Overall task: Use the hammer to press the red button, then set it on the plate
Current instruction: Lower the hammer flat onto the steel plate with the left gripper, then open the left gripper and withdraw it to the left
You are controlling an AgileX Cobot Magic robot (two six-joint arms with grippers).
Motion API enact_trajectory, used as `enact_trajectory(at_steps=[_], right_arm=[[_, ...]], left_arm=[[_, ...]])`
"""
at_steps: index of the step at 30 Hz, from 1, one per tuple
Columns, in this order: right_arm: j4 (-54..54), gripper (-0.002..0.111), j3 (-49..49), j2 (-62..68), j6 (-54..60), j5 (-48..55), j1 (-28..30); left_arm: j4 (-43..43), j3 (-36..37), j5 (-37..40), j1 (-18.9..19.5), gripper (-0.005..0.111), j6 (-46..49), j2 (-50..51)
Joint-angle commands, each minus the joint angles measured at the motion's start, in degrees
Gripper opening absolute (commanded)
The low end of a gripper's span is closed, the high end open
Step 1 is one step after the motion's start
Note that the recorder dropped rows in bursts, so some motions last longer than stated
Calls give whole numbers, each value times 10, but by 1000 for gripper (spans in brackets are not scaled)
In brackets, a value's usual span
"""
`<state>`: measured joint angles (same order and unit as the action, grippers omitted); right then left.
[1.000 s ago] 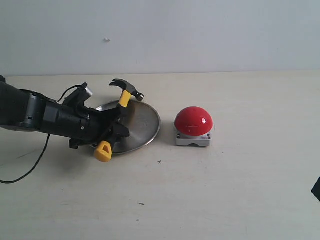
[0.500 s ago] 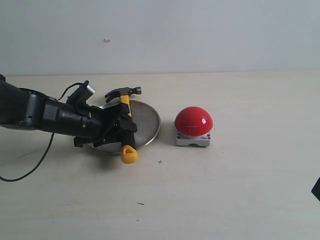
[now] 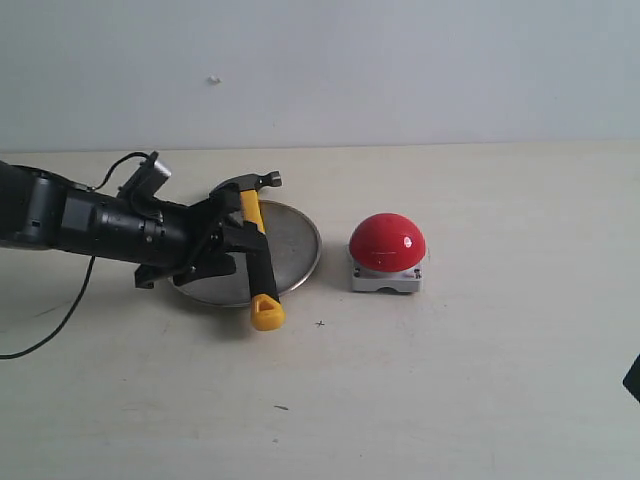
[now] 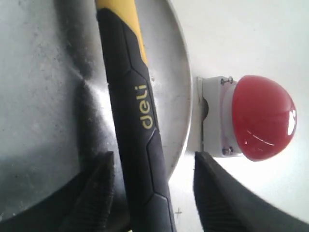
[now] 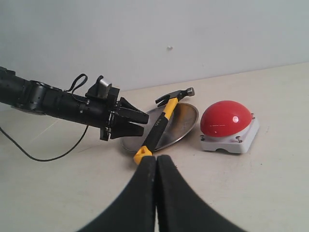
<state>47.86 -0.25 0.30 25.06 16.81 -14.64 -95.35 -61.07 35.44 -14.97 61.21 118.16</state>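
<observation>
The hammer (image 3: 262, 285) lies across the right part of the plate (image 3: 296, 243), its dark head (image 3: 251, 183) at the far rim and its yellow tip (image 3: 266, 313) on the table in front. My left gripper (image 3: 232, 246) is open, low over the plate. In the left wrist view the black handle (image 4: 135, 111) passes between the spread jaws of this gripper (image 4: 152, 159), with a clear gap on one side. The red button (image 3: 387, 242) sits just right of the plate, apart from it. My right gripper (image 5: 156, 159) is shut on nothing, well back from these things.
A black cable (image 3: 60, 325) trails from the left arm over the table at the left. A dark part (image 3: 633, 378) shows at the right edge of the exterior view. A pale wall stands behind the table.
The hammer went from tilted up in the left gripper to lying across the plate, its yellow tip swinging right. The left jaws opened off the handle and stayed about in place.
</observation>
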Motion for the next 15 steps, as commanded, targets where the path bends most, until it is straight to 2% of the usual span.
enact_trajectory(at_steps=[1, 7, 10, 12, 15], right_arm=[[-6, 0, 3, -3, 3, -1, -1], [-6, 0, 3, -3, 3, -1, -1], [-6, 0, 3, -3, 3, -1, -1], [-6, 0, 3, -3, 3, -1, -1], [-6, 0, 3, -3, 3, -1, -1]], left_arm=[[26, -4, 41, 19, 50, -23, -23], [96, -4, 91, 53, 47, -54, -62], [159, -4, 122, 83, 25, -64, -104], [196, -4, 149, 103, 1, -60, -142], [198, 20, 161, 115, 0, -20, -213]])
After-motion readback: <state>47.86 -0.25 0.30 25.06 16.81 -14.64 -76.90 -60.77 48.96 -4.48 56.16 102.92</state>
